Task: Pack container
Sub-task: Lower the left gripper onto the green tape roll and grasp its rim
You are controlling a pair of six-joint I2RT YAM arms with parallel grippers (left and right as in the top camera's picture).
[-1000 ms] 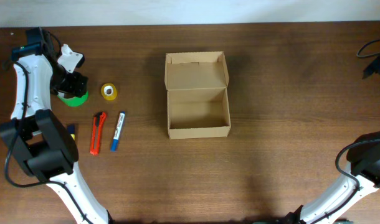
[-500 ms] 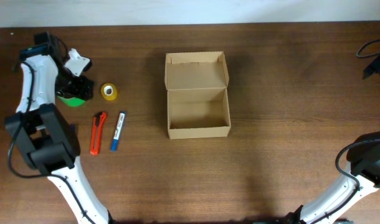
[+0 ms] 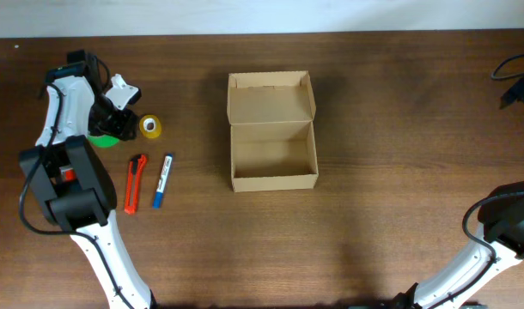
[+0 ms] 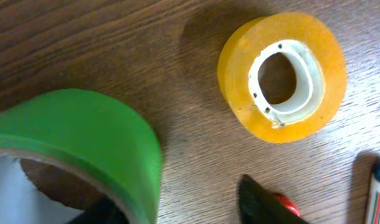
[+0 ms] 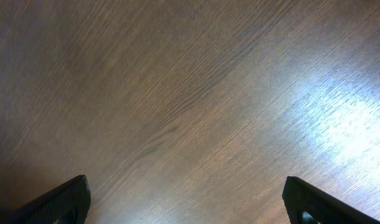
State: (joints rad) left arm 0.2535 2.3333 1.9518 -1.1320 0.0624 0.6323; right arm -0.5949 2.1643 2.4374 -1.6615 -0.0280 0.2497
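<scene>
Overhead: plain tan cardboard container mid-table, rectangular, flap lid folded back, empty inside, unmarked. Left gripper at green tape roll.

Left wrist: glossy yellow tape roll lying flat, white core; cannot tell whether jaws clamp.

Right wrist: right gripper jaws spread wide above grained wood.

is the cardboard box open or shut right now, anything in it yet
Open and empty: the cardboard box has its flap lid folded back flat on the table, and the overhead view shows only bare cardboard floor inside.
</scene>
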